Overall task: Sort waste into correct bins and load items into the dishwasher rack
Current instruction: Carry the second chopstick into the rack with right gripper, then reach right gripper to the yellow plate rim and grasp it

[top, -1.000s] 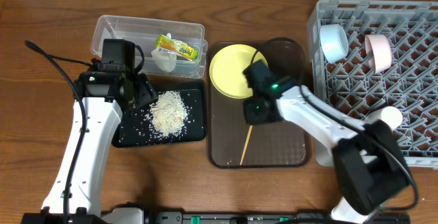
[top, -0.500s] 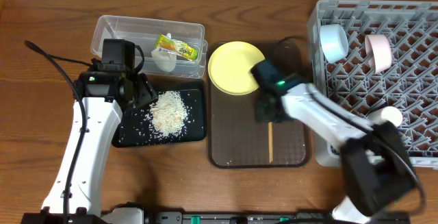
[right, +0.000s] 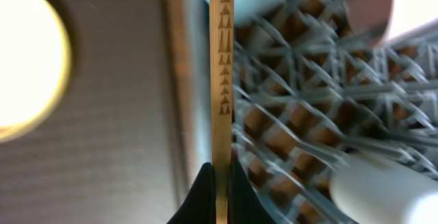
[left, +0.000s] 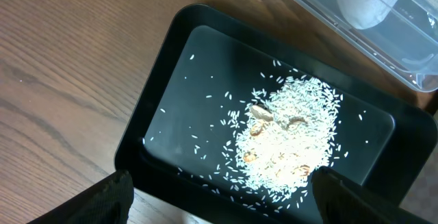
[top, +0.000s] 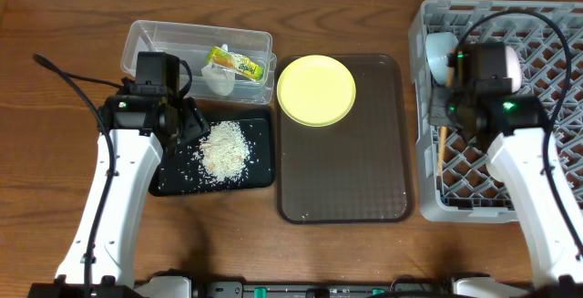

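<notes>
Wrapper (top: 239,62) lies binned at upper left, rice on the black tray; your right jaws grip the chopstick (right: 222,80) over the rack (top: 547,179) at right, left jaws hang open; the plate (top: 316,91) is not yet racked.

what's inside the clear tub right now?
Green-yellow snack wrapper and crumpled white scrap, both in the clear tub's right half. The left arm covers its near-left corner, so that part can't be checked.

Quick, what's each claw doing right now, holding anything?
Left gripper: open, empty, above the black tray of rice.
Right gripper: closed on a wooden chopstick at the grey rack edge.
</notes>
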Action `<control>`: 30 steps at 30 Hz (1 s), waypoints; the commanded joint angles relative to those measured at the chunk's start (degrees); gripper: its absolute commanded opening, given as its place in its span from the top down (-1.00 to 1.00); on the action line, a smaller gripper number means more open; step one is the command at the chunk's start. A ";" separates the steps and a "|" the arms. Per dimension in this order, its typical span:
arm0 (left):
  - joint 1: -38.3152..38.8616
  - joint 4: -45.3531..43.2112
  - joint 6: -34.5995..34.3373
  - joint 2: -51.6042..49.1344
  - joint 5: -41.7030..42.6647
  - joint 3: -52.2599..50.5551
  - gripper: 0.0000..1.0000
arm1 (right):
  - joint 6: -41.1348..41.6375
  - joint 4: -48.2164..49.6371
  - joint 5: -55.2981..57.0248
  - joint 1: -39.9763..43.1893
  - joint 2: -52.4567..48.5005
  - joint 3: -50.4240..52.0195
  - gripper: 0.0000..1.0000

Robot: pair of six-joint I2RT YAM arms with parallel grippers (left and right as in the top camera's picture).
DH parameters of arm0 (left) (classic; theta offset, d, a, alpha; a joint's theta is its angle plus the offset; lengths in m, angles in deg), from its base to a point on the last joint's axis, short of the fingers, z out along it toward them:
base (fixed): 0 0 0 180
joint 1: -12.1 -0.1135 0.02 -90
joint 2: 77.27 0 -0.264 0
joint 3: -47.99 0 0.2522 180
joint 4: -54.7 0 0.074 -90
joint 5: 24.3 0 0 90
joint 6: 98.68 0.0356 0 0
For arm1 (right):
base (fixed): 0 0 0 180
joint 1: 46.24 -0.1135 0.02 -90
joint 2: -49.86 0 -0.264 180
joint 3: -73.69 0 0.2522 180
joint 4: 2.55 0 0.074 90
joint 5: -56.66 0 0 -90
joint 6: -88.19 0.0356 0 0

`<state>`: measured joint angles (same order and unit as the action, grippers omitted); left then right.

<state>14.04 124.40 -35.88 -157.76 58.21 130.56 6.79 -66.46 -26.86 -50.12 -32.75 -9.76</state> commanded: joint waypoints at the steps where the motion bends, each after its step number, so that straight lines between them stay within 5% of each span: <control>1: -0.26 0.17 -0.57 -0.39 -0.68 -0.26 -0.71 | -7.69 -0.85 0.59 2.84 -3.63 0.07 0.98; 6: -0.26 0.20 -0.55 -0.39 -0.68 -0.26 -0.72 | -8.22 -0.72 0.33 3.82 -9.01 0.07 0.98; 9: -0.26 0.17 -0.55 -0.39 -0.68 -0.26 -0.71 | -7.10 -0.13 0.35 3.80 -9.86 0.04 0.36; 11: -0.26 0.17 -0.55 -0.39 -0.68 -0.26 -0.72 | -6.71 0.02 -0.61 3.80 -9.03 -0.59 0.14; 19: -0.26 0.15 -0.57 -0.39 -0.68 -0.26 -0.71 | -3.48 8.11 -18.10 -0.35 -2.21 -2.43 0.12; 30: -0.26 0.15 -0.57 -0.39 -0.68 -0.26 -0.72 | 11.52 18.32 -7.67 -15.17 -13.49 -1.70 0.04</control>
<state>14.04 124.38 -35.90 -157.76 58.21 130.56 12.06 -48.89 -38.59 -62.69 -42.15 -11.49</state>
